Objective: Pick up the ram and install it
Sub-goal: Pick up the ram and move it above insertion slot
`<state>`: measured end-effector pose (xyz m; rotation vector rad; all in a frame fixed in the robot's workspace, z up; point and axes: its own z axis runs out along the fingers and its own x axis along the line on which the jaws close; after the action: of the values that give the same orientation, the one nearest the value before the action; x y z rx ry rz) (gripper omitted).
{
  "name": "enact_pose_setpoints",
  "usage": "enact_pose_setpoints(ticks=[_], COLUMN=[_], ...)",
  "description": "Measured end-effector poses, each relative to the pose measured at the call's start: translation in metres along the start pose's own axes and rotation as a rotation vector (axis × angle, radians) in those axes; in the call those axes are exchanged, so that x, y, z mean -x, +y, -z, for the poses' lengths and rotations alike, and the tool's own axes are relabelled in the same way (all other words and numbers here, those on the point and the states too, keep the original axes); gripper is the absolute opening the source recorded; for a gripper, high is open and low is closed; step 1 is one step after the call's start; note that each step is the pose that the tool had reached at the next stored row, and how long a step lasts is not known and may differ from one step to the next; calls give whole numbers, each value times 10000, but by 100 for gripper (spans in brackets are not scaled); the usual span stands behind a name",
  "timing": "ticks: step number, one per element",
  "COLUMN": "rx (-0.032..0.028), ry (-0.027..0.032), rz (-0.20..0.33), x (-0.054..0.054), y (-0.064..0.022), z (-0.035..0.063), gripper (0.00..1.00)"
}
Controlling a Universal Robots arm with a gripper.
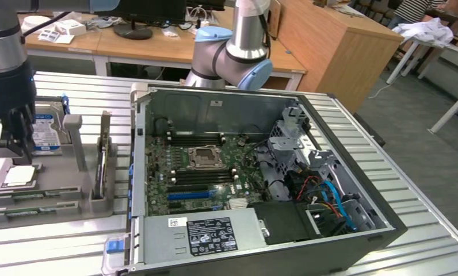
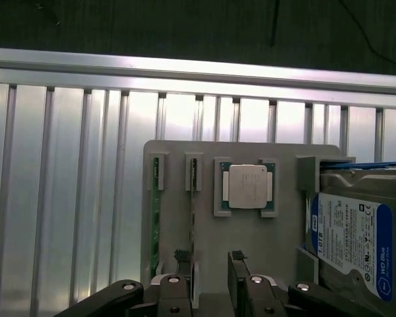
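Remote session, bench (image 1: pixel 413 190) view: the hand (image 2: pixel 210 267) hung open over the grey parts tray (image 2: pixel 251 238) at the exterior view's left, gripping nothing, its two dark fingers (image 2: pixel 237 271) spread apart. The ram (image 2: pixel 193 211), a narrow green stick, stood on edge in a slot of that tray, not yet lifted. From my wrist camera, its near end ran into the gap between the fingers, lying much closer to one finger than to the other. I could not tell whether that finger touched it.

A second ram stick (image 2: pixel 156 218) sat in the neighbouring slot, parallel to the first and outside the fingers' gap. On the ram's other side the square silver processor chip (image 2: pixel 249 186) rested in its own recess, just beside the ram's slot. Beyond the chip, the hard drive (image 2: pixel 350 238) with its blue and white label occupied the end bay of the tray.

In the exterior view the open computer case (image 1: pixel 213 109) lay on its side in the middle of the ribbed aluminium bench, well apart from the hand and just beside the tray. Its green motherboard (image 1: pixel 202 167) faced up, with the processor socket (image 1: pixel 206 154) at its centre and the grey power supply (image 1: pixel 206 233) along the case's near edge. The arm's blue-capped joint (image 1: pixel 229 52) rose behind the case's far wall.
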<state>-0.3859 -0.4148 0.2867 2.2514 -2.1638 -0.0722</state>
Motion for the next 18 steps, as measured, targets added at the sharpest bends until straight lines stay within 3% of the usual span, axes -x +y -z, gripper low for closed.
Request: enact_pose_setpoints(ticks=[18], rx=[0], ry=[0], rz=[0], x=[-4], y=[-8], z=[-179], gripper=[36])
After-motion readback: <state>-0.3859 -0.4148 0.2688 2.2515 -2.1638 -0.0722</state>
